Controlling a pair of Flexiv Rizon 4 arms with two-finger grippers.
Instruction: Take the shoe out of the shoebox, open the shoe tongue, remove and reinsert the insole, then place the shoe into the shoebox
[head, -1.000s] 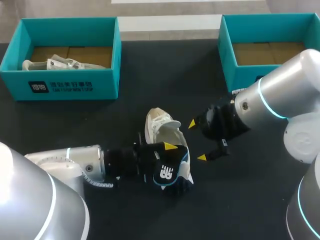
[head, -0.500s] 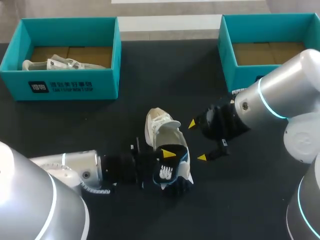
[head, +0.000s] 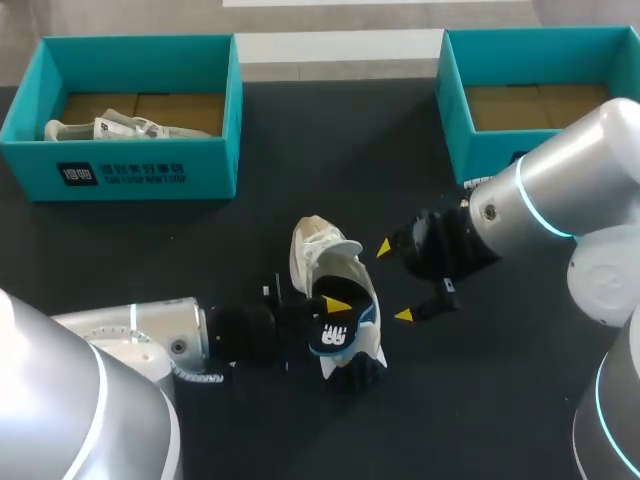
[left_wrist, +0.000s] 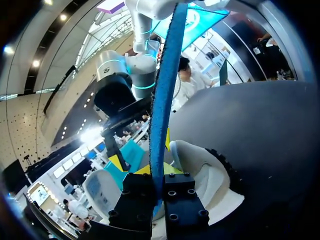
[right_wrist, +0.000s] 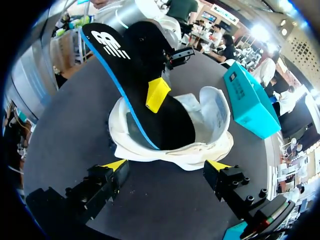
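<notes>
A white shoe (head: 322, 252) lies on the dark table, toe toward the far side. Its black insole (head: 338, 338) with a blue edge sticks up out of the heel opening. My left gripper (head: 335, 312) comes in from the left and is shut on the insole's raised heel end; the blue edge (left_wrist: 162, 100) runs straight up between its fingers. In the right wrist view, one yellow fingertip (right_wrist: 158, 93) presses on the insole (right_wrist: 145, 85), whose front end is still inside the shoe (right_wrist: 212, 112). My right gripper (head: 394, 281) stands open just right of the shoe, nothing between its fingers (right_wrist: 114, 165).
A teal shoebox (head: 130, 170) at the back left holds another white shoe (head: 120, 128). A second teal shoebox (head: 480, 150) stands at the back right, behind my right arm, showing only its cardboard floor.
My left gripper closed onto the insole. The right arm has not moved.
</notes>
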